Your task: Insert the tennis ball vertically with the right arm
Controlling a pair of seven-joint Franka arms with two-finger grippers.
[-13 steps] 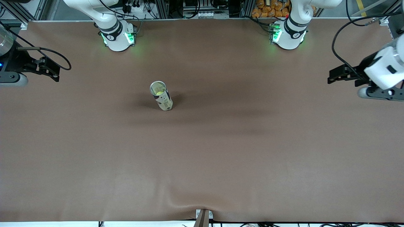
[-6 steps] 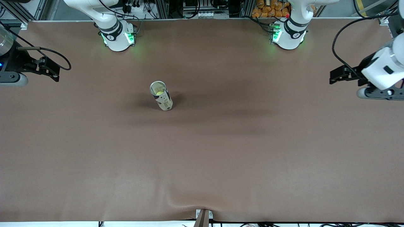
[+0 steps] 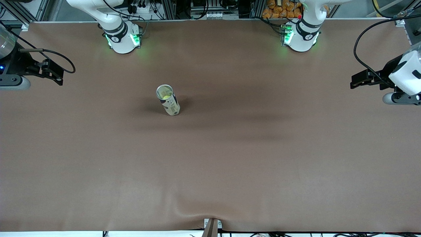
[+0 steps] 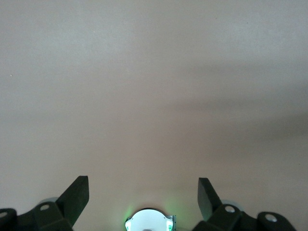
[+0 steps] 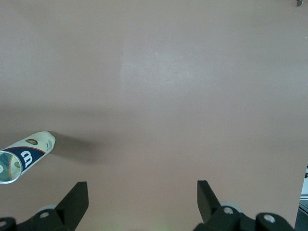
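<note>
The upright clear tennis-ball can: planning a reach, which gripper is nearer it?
Right. The right gripper hangs open toward its table end; the left gripper, open, is farther from the can.

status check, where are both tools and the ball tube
Right tool open, empty, at the right arm's end of the table. Left tool open, empty, at the left arm's end. Tennis ball tube upright, ball inside. Nothing in the way.

A tube [image 3: 168,100] stands upright on the bench [image 3: 230,158], toward the right arm's end and nearer the arm bases than the front camera. In its open top sits what looks like a tennis ball [image 3: 165,96], though the view is poor. The right claw [image 3: 54,73] hangs over the right arm's end of the bench, the left claw [image 3: 357,81] over the left arm's end, both well apart from the tube.
</note>
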